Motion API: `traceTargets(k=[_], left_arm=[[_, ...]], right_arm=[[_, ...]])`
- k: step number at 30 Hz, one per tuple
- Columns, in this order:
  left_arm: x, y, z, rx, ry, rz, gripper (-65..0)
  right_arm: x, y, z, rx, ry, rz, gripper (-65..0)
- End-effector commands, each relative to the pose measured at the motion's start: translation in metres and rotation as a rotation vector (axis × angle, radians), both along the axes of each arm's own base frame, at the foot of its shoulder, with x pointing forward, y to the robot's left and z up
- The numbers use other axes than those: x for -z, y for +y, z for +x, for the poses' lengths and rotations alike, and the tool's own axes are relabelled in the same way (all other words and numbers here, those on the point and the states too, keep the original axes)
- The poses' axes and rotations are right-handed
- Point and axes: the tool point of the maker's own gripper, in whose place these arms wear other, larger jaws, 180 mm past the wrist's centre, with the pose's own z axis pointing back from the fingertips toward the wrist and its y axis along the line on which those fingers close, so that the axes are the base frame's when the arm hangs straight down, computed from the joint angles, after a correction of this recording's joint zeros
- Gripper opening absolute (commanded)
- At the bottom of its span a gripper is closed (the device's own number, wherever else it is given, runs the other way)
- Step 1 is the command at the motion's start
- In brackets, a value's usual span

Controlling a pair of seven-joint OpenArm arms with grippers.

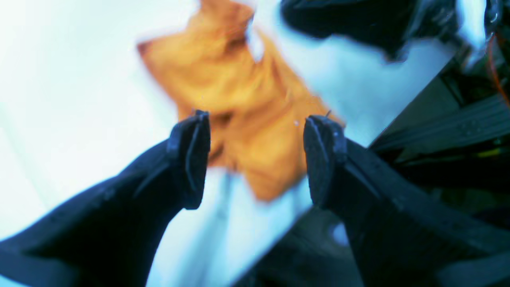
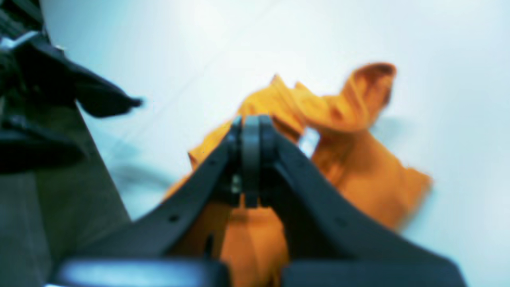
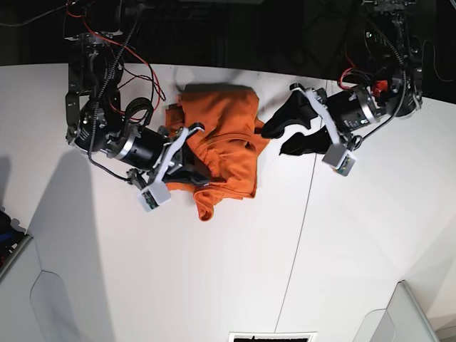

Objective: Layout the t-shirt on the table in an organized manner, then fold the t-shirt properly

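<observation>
The t-shirt point(image 3: 224, 139) lies bunched toward twelve o'clock on the table point(image 3: 214, 285), not yet spread. At its nine o'clock edge the right gripper point(image 3: 191, 135) has its jaws together, empty and well above the fabric. The left gripper point(image 3: 276, 135) moves at three o'clock with jaws apart, empty, seemingly ready to take the opposite edge.

Bright, glary — wrist views blurred

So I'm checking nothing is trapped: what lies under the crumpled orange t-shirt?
Only the smooth white table shows around the bright orange fabric t-shirt. The bunched cloth hides whatever is beneath it; the shut right gripper covers one edge.
</observation>
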Motion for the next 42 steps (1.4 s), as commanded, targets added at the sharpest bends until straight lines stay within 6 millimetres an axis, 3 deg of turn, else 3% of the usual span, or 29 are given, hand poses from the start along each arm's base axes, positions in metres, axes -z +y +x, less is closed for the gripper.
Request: traceTargets(k=[1,5,9,18,23,28,31,34,38,42], left_arm=[[-0.011,0.006,-0.004,0.001,-0.030,-0.009,-25.7],[0.000,0.041,-0.037,-0.045,0.037,0.078,-25.7],[0.010,0.069,-0.071,-0.109,0.128,0.112,-25.7],[0.040,0.089,-0.144,-0.153,0.342,0.168,-25.7],[0.079,0.117,-0.172,-0.240,0.460,0.210,-25.7],[0.134,0.148,-0.203,-0.359,0.573,0.249,-25.7],[0.176,0.147,-0.228,-0.338,0.676,0.284,-25.7],[0.214,0.126,-0.247,-0.282,0.766,0.276,-25.7],[0.254,0.094,-0.259,-0.168,0.823,0.282,-25.7],[0.285,0.084,-0.256,-0.161,0.864,0.360,-25.7]], right_arm=[[-0.010,-0.007,-0.002,0.007,-0.027,0.021,-65.0],[0.001,-0.035,-0.032,0.035,0.024,0.007,-65.0],[0.022,-0.056,-0.077,0.042,0.120,-0.043,-65.0],[0.066,-0.076,-0.186,-0.005,0.377,-0.121,-65.0],[0.086,-0.080,-0.234,-0.019,0.497,-0.164,-65.0],[0.117,-0.089,-0.272,-0.037,0.589,-0.249,-65.0],[0.138,-0.093,-0.281,-0.039,0.611,-0.285,-65.0],[0.165,-0.100,-0.288,-0.061,0.660,-0.353,-65.0],[0.196,-0.102,-0.298,-0.086,0.744,-0.391,-65.0],[0.225,-0.110,-0.313,-0.121,0.832,-0.467,-65.0]])
